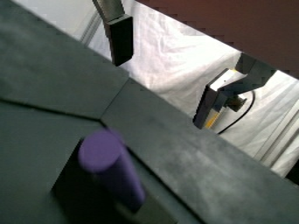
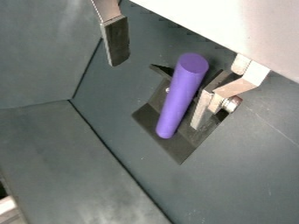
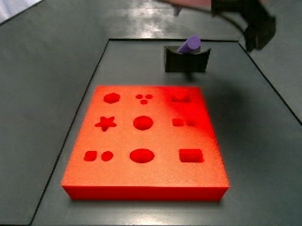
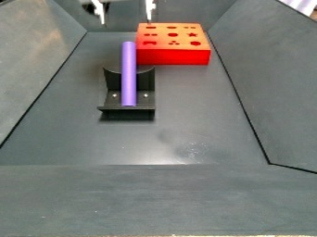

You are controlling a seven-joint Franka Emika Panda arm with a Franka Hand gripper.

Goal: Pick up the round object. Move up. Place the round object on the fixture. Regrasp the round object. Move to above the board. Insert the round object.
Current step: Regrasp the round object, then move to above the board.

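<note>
The purple round object [image 4: 126, 72] lay propped on the dark fixture [image 4: 128, 104], one end low on the base plate and the other leaning up against the upright. The gripper [image 2: 176, 54] hung above it with its silver fingers [image 2: 114, 37] spread wide apart and nothing between them, released and clear of the peg. Judging from this, the placing step was done and the regrasp was the step in hand. The next move would call for lowering the spread fingers on either side of the peg and closing on it, most likely nearer its raised end, though the blurred side view left the exact height above the peg hard to tell.

The floor [image 4: 173, 139] was a dark grey matte sheet with sloping side walls. The red-orange board [image 3: 144, 137], with its star, circle, square and hexagon holes, lay flat, near the fixture but apart from it. White cloth [image 1: 176, 61] hung behind the workspace.
</note>
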